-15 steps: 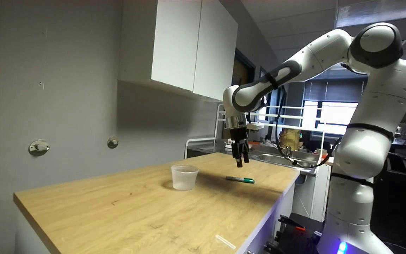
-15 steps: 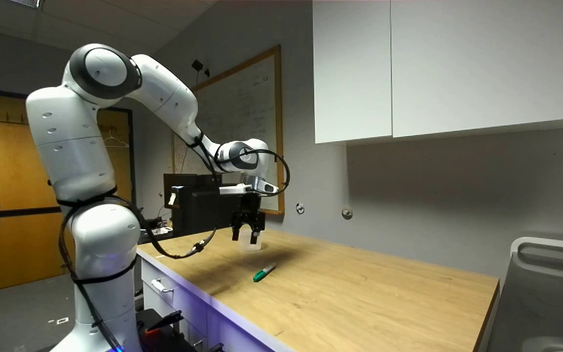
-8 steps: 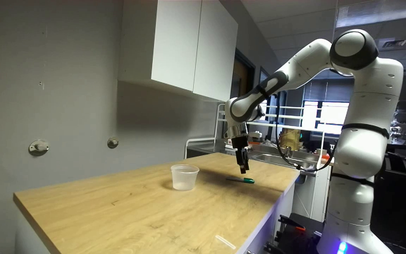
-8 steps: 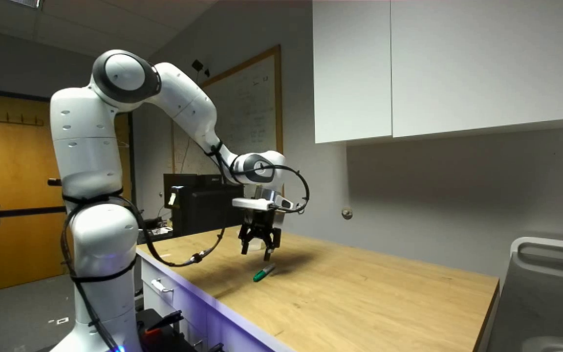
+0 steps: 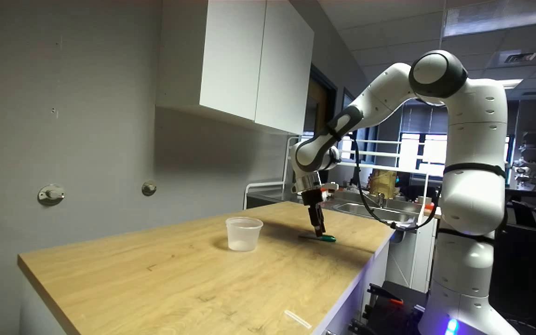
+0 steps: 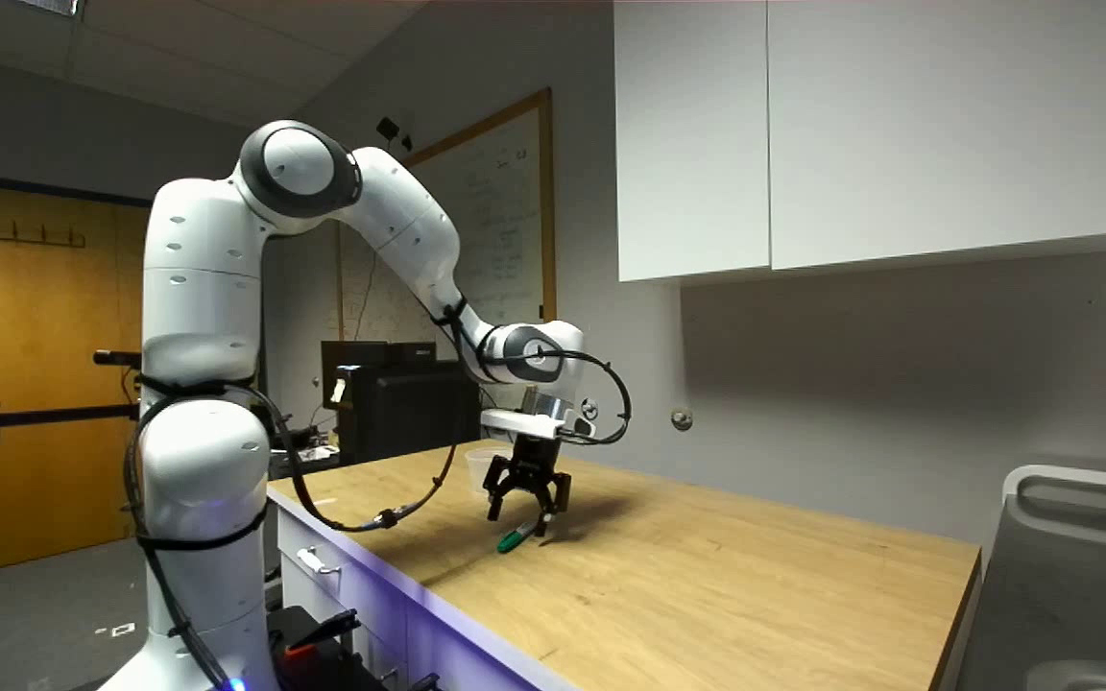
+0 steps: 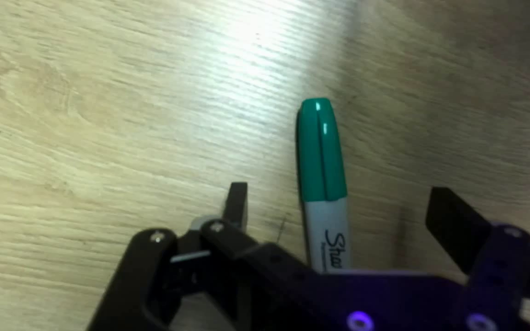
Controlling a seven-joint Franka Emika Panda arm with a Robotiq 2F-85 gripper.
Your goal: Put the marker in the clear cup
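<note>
the gripper [image 7: 337, 200] stood spread, holding nothing, a finger [image 7: 236, 204] each side of the marker [image 7: 324, 184] on the countertop [image 6: 726, 576]. it looked light, stiff and slick; the grey barrel [image 7: 327, 234] seemed the best hold. its long axis ran between the fingers, green cap [image 7: 322, 151] roughly towards the arm's base [image 5: 463, 298]. well apart, upright, stood the clear cup [image 5: 244, 235].

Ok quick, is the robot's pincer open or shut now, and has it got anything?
Pincer: open, holding nothing; in the wrist view the green marker shows between its spread jaws, with space on both sides.

The marker [image 7: 324, 184] is green and grey, cup [image 5: 243, 236] whitish, fingers [image 7: 457, 227] black, countertop [image 5: 179, 279] wood-grained.
</note>
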